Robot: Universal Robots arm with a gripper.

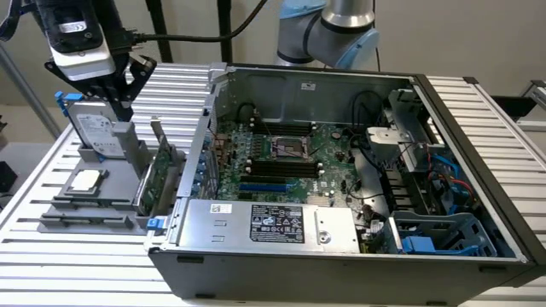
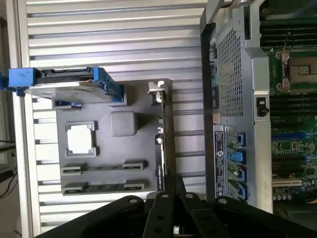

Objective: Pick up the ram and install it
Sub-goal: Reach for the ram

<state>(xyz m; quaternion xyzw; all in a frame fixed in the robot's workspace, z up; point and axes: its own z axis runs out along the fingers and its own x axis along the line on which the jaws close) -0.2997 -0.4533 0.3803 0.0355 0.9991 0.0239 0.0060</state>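
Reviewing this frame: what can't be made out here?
Memory slots, exterior view: too small to tell filled from empty.
Expansion card, wrist view: seen edge-on, so its face is hidden.
Power supply label, exterior view: print too small to read.

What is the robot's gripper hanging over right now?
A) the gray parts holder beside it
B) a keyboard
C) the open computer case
A: the gripper hangs above the gray holder by the hard drive, to the exterior view's left of the computer case.
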